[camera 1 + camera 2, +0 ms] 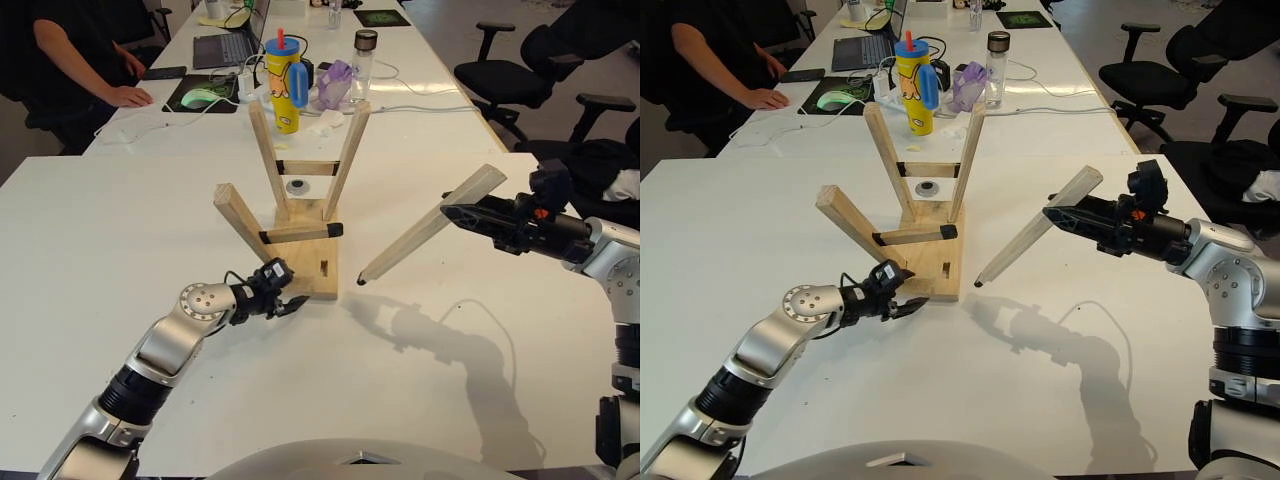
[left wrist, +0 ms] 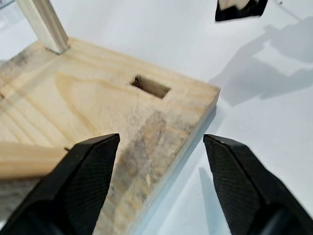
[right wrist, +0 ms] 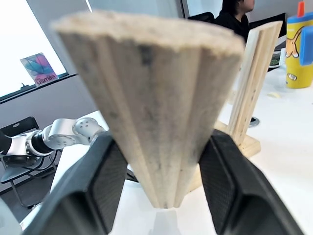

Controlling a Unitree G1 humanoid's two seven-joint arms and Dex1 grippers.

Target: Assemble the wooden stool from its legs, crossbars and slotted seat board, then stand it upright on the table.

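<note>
left gripper (image 1: 290, 303): fingers apart, seat board (image 1: 318, 275) near corner between them, by empty slot (image 2: 150, 86) | seat board: flat on table (image 1: 100, 250), fitted legs (image 1: 268, 160) upward | right gripper (image 1: 455, 212): clamped on loose leg (image 1: 420, 236), tilted, lower tip beside board

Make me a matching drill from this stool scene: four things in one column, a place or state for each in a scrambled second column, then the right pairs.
Things
1. loose leg
2. seat board
3. left pincer
4. yellow cup

Places or states
A. open, astride a corner of the board
B. lying flat, with one empty slot
C. standing on the far table
D. held tilted in the right pincer

Pairs: 1-D, 2-B, 3-A, 4-C.
</note>
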